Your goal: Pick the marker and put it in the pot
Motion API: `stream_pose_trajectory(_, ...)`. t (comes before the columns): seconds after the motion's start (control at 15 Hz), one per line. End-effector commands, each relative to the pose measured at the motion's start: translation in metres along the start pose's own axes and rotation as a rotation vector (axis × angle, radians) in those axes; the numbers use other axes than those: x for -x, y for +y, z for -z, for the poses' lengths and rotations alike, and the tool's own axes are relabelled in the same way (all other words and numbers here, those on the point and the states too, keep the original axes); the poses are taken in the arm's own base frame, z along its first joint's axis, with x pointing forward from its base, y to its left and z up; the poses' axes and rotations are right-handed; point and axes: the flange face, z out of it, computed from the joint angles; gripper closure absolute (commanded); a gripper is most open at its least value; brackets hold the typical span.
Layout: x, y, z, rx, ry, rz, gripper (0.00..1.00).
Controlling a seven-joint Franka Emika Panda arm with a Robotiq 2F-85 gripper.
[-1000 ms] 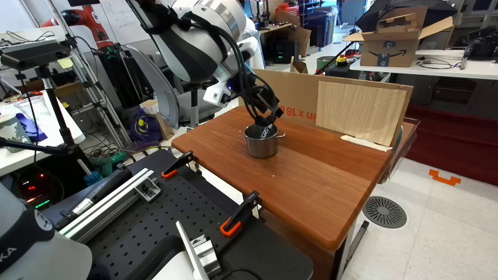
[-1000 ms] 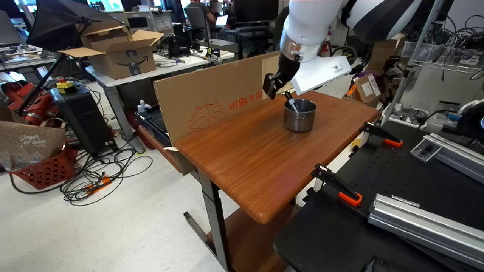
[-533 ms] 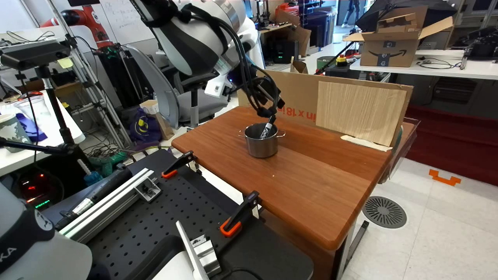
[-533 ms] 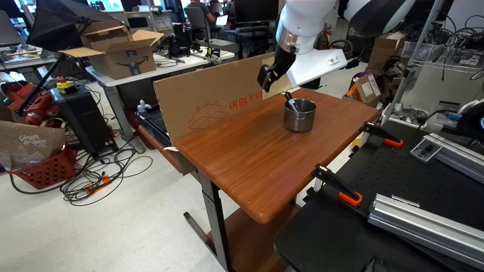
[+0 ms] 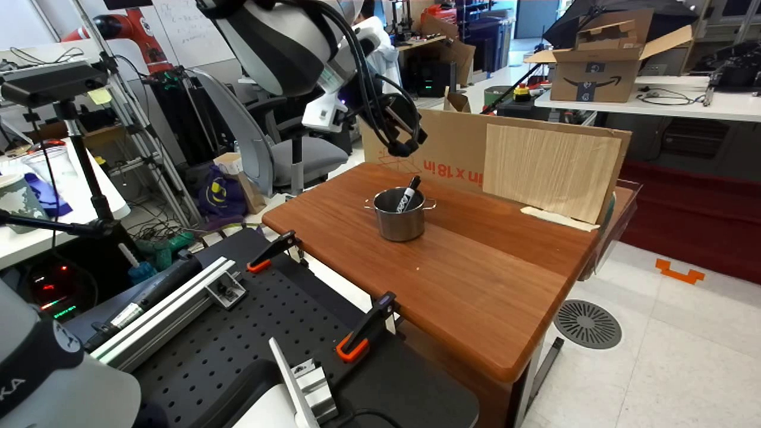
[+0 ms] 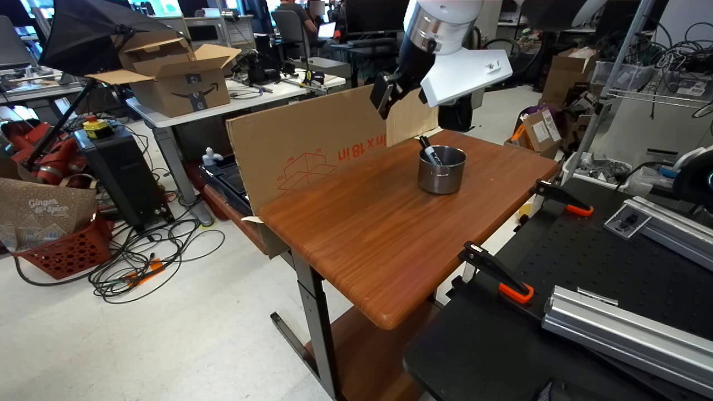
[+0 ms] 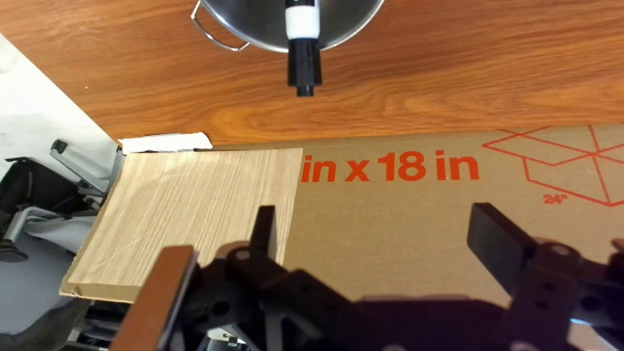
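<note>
The marker (image 5: 406,197), white and dark with a black cap, leans in the steel pot (image 5: 399,227). Its cap end sticks out above the rim. In an exterior view the marker (image 6: 431,153) also leans in the pot (image 6: 440,179), cap up, on the cardboard side. In the wrist view the marker (image 7: 303,48) crosses the rim of the pot (image 7: 248,22) at the top edge; its lower end is out of frame. My gripper (image 7: 373,209) is open with nothing between its fingers. In both exterior views the gripper (image 5: 410,145) (image 6: 384,100) hangs above the pot and marker, apart from them.
The pot stands on a brown wooden table (image 5: 469,279). A cardboard panel (image 6: 312,145) stands upright along the table's far edge, with a wood-patterned sheet (image 5: 547,169) on it. Clamps (image 5: 371,327) grip the edge of a black perforated bench (image 5: 250,333) beside the table.
My gripper has risen away from the pot and moved slightly back from it. The marker and pot have stayed in place; the marker's cap now shows fully.
</note>
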Motion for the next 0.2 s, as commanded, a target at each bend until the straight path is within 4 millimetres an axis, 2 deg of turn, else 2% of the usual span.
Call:
stream_pose_trajectory(0.0,0.0007,0.0002,0.0000,0.000,-0.001,0.001,0.00)
stream_pose_trajectory(0.13,0.0005,0.0003,0.0001,-0.001,-0.001,0.003,0.00)
